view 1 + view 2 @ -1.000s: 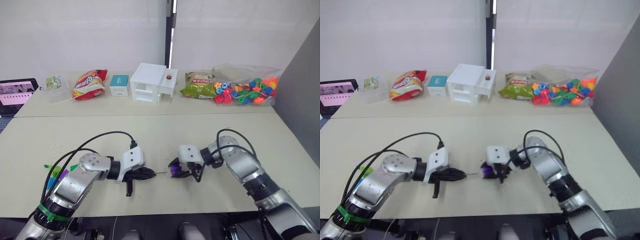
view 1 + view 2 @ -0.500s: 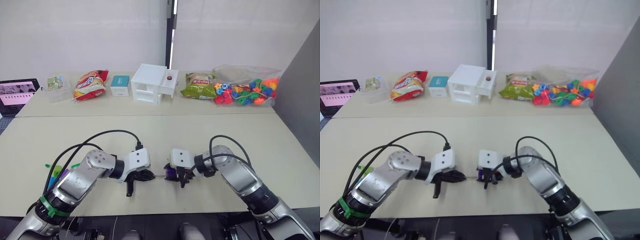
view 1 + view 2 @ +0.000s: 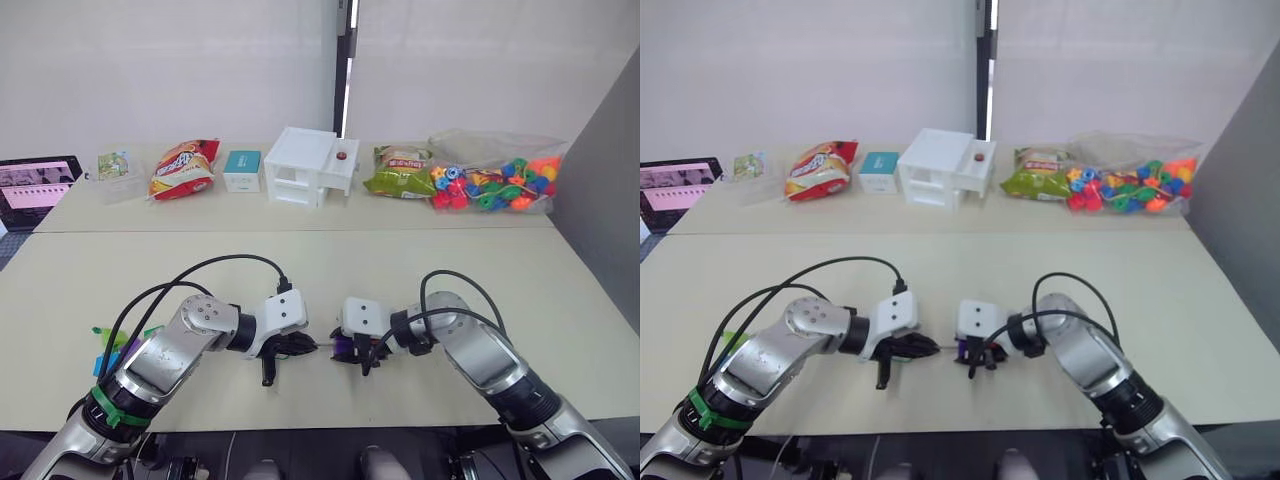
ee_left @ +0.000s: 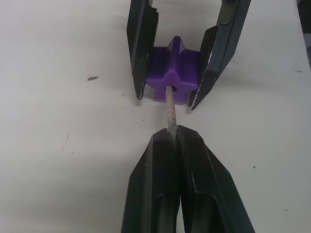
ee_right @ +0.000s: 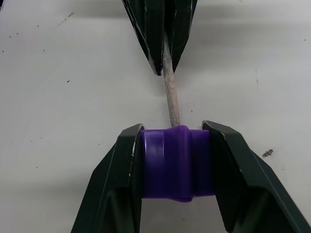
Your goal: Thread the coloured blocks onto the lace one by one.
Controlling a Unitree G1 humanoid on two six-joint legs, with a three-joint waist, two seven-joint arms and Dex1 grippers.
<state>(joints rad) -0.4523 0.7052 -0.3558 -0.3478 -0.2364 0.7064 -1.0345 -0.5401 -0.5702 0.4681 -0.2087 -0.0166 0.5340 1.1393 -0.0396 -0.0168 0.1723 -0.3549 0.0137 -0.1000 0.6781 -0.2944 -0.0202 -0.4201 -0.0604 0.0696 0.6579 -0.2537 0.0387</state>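
Left gripper (image 4: 175, 141) clamped on lace tip (image 4: 169, 109); right gripper (image 5: 176, 162) pinching purple block (image 5: 176, 162) just above near table (image 4: 58, 97) centre. Tip entering hole. Keep tip in line with hole, push straight, hold block steady, then regrip tip beyond block.

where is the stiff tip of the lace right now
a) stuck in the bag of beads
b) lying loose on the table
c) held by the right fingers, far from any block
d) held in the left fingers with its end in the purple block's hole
d: the left gripper is shut on the lace tip, whose end sits in the hole of the purple block clamped by the right gripper.
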